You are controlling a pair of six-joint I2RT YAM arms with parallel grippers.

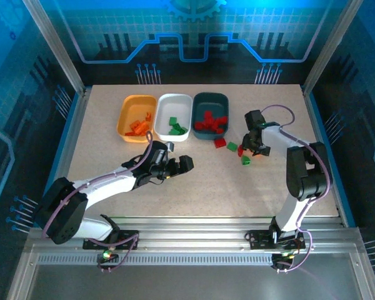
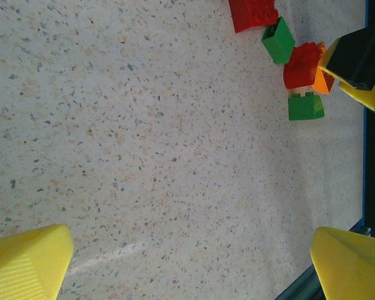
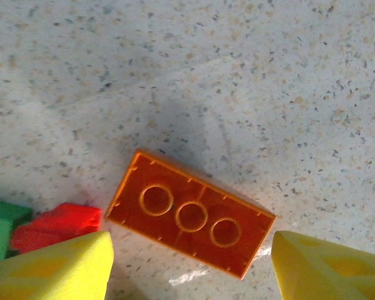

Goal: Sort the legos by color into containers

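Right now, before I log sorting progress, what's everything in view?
table: one, speckled beige
orange-yellow tray: one, left of row, holding orange bricks
white tray: one, middle, holding green bricks
dark teal tray: one, right, holding red bricks
loose red bricks: two, near dark teal tray
loose green bricks: two, among them
loose orange brick: one, underside up
left gripper: open, over bare table
right gripper: open, straddling loose orange brick

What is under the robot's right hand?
An orange brick lies hollow side up on the table, between the right hand's open fingers, not gripped. A red brick and a green one sit beside it. From above, the hand covers it.
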